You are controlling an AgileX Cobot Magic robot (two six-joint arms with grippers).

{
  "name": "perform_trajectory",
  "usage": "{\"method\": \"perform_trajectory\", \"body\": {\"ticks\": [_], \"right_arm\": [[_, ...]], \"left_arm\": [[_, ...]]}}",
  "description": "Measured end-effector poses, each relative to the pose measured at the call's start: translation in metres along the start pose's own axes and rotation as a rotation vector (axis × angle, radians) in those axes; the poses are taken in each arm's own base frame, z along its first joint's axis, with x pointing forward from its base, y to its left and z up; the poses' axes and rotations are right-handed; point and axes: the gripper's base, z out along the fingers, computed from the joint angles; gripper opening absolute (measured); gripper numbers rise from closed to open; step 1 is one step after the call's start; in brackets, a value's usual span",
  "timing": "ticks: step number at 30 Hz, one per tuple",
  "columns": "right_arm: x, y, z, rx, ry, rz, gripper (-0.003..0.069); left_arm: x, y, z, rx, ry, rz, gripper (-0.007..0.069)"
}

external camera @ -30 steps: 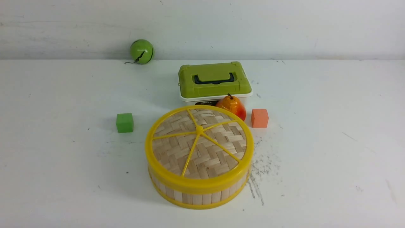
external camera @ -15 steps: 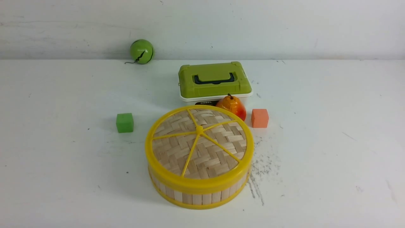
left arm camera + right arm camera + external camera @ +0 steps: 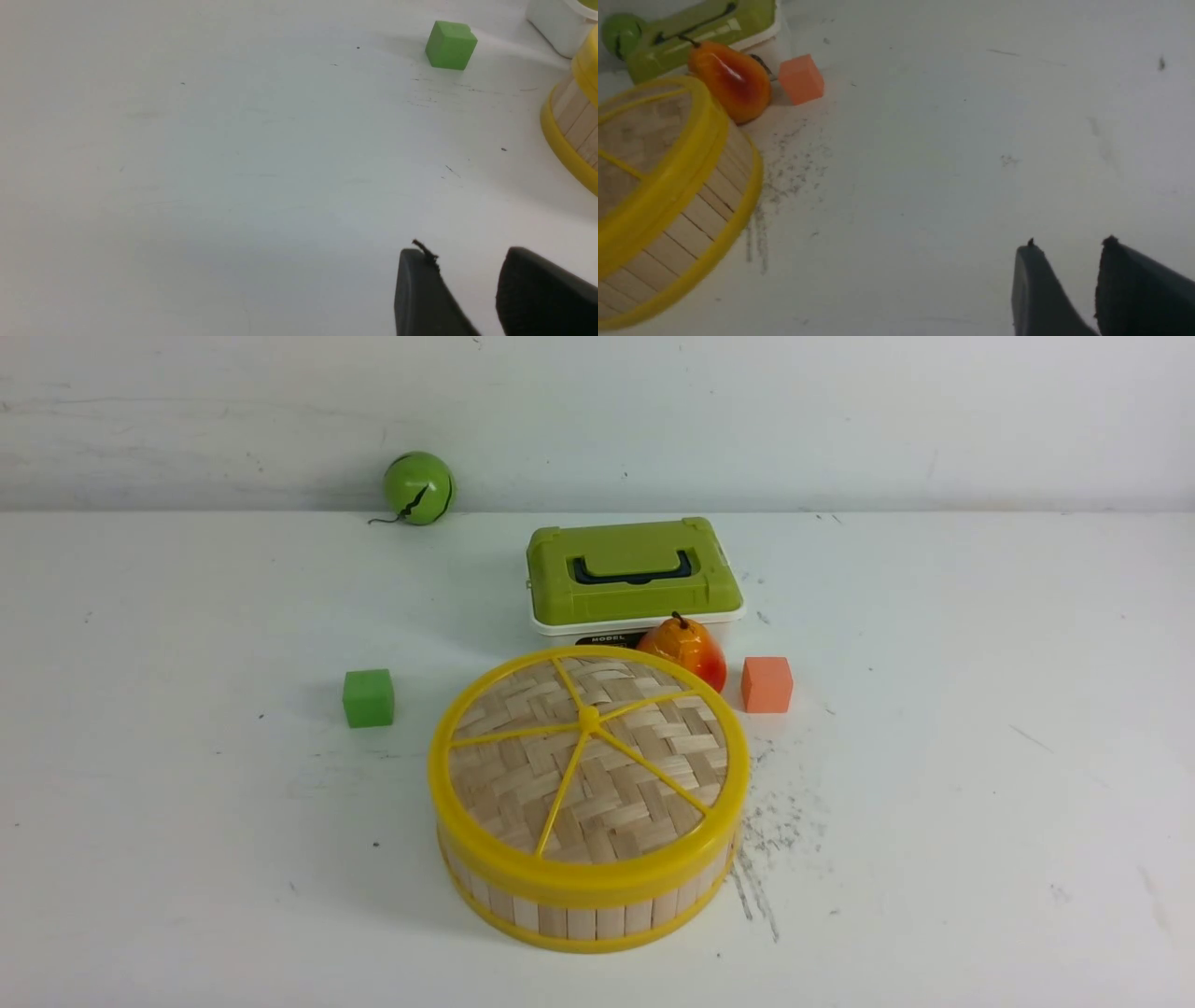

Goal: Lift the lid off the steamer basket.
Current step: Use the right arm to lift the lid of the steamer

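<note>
The lid [image 3: 588,756], a woven bamboo disc with a yellow rim and spokes, sits closed on the steamer basket [image 3: 579,919] at the front middle of the table. Neither gripper shows in the front view. In the left wrist view my left gripper [image 3: 465,254] is open and empty above bare table, well apart from the basket [image 3: 567,126]. In the right wrist view my right gripper [image 3: 1070,246] is open and empty, off to the side of the lid [image 3: 640,140] and the basket wall [image 3: 700,210].
Behind the basket stand a green-and-white box [image 3: 630,574], an orange pear [image 3: 686,649] and an orange cube [image 3: 766,683]. A green cube [image 3: 368,697] lies to its left. A green ball [image 3: 417,487] rests against the back wall.
</note>
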Motion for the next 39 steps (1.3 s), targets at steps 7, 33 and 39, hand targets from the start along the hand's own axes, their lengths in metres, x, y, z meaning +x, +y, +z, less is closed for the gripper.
{"method": "perform_trajectory", "body": {"ticks": [7,33,39], "right_arm": [[0.005,0.013,0.0,-0.143,0.078,0.537,0.0209],[-0.135,0.1,0.01,-0.181,0.348,-0.392,-0.0021],[-0.176,0.132,0.058,-0.252,0.62,-0.573,-0.0015]], "left_arm": [[0.0,0.0,0.0,0.0,0.0,0.0,0.0239],[0.0,0.0,0.0,0.0,0.0,0.0,0.0239],[0.0,0.0,0.0,0.0,0.0,0.0,0.0239]]}}
